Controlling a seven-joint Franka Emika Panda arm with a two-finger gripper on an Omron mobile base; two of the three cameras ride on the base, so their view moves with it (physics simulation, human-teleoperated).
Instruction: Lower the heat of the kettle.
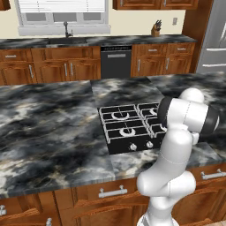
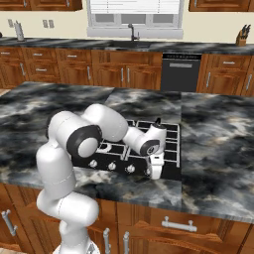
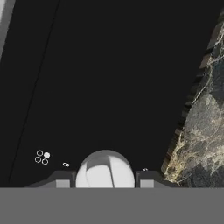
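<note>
The black stove is set into the marble island. My gripper points straight down at the right end of the stove's front strip. In the hand view a round silver knob sits between my two fingertips, with a thin gap on each side, so the gripper is open around it. The arm's wrist covers the right burners, and the kettle is hidden behind it, apart from perhaps a small dark tip above the wrist.
Three more silver knobs line the stove's front strip to the left of my hand. Marble counter borders the stove on the right. The far wall holds a sink, a dishwasher and a knife block.
</note>
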